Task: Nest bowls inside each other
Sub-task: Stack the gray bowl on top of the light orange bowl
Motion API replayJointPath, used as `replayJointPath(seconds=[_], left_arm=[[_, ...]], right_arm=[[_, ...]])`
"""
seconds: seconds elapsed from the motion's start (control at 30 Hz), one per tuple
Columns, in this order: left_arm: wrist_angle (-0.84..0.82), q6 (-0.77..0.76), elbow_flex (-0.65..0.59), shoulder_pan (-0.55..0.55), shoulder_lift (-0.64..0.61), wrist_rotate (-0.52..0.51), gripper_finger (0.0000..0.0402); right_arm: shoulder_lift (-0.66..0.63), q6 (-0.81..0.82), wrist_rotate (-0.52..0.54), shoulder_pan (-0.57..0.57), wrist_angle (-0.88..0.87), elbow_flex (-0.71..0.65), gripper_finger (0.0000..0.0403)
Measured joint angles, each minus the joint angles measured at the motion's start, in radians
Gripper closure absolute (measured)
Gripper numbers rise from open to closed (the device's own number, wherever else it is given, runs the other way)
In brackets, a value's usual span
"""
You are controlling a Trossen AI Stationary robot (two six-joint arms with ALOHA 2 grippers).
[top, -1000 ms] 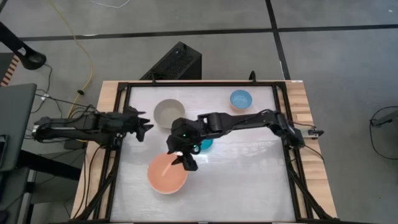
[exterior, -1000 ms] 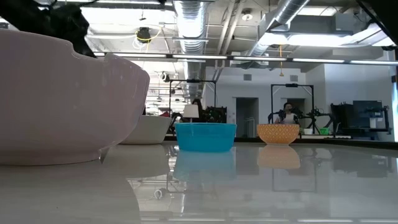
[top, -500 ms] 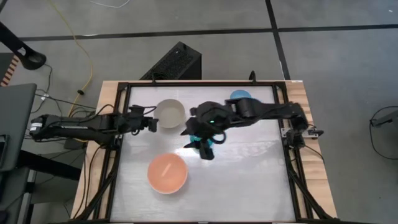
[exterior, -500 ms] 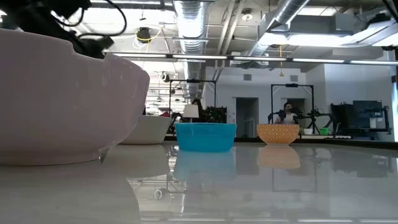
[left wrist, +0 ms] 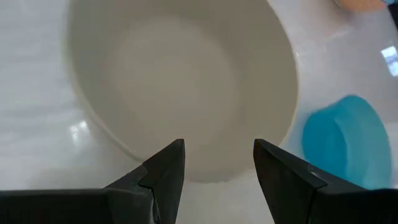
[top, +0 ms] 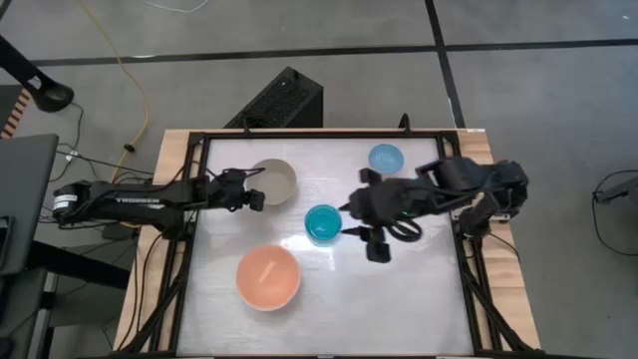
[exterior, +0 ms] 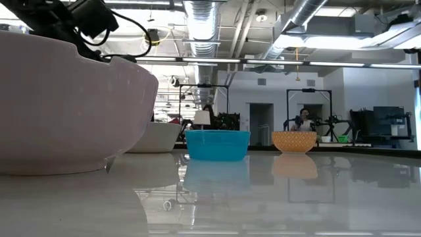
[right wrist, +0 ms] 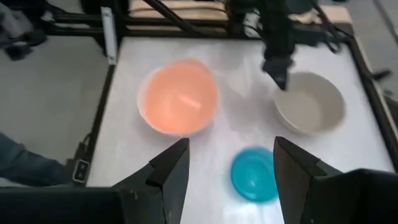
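Observation:
Four bowls sit upright on their bases on the white table point(top: 419, 289): a grey-beige bowl point(top: 273, 179), a teal bowl point(top: 323, 223), a light blue bowl point(top: 386, 158) and a salmon-pink bowl point(top: 268, 277). My left gripper point(top: 257, 191) is open, with its fingers over the grey-beige bowl's left rim point(left wrist: 205, 177); I see no touch. My right gripper point(top: 365, 239) hangs open in the air just right of the teal bowl point(right wrist: 254, 174), with nothing between its fingers.
In the low view the salmon-pink bowl point(exterior: 66, 105) fills the near left, with the grey-beige bowl point(exterior: 154, 137) and the teal bowl point(exterior: 217, 145) behind it. A black frame point(top: 194, 199) edges the table. The near right part of the table holds nothing.
My right gripper has risen from over the salmon-pink bowl and swung toward the table's right edge, passing over the teal bowl to its right side. My left gripper has moved right and down to the grey-beige bowl's rim, rolling as it went. The bowls have stayed in place.

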Motion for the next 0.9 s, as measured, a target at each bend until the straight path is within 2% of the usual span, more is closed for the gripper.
replayJointPath(seconds=[0.13, 0.33, 0.47, 0.57, 0.77, 0.9], left_arm=[[-0.001, 0.028, 0.000, -0.001, -0.005, 0.054, 0.0221], [-0.003, 0.204, 0.025, -0.001, -0.049, 0.117, 0.0221], [-0.068, 0.343, 0.045, -0.001, -0.058, 0.177, 0.0221], [-0.163, 0.435, 0.046, -0.001, -0.048, 0.206, 0.0221], [-0.305, 0.557, 0.045, -0.001, -0.026, 0.148, 0.0221], [-0.281, 0.623, 0.045, -0.001, -0.034, 0.091, 0.0221]], right_arm=[[-0.030, 0.099, 0.112, 0.069, -0.108, 0.000, 0.0207], [-0.062, 0.291, 0.290, 0.198, -0.279, 0.000, 0.0207], [-0.077, 0.381, 0.414, 0.280, -0.288, -0.018, 0.0207], [-0.102, 0.457, 0.461, 0.316, -0.290, -0.064, 0.0207], [-0.141, 0.631, 0.517, 0.374, -0.277, -0.221, 0.0207], [-0.175, 0.754, 0.552, 0.420, -0.245, -0.340, 0.0207]])
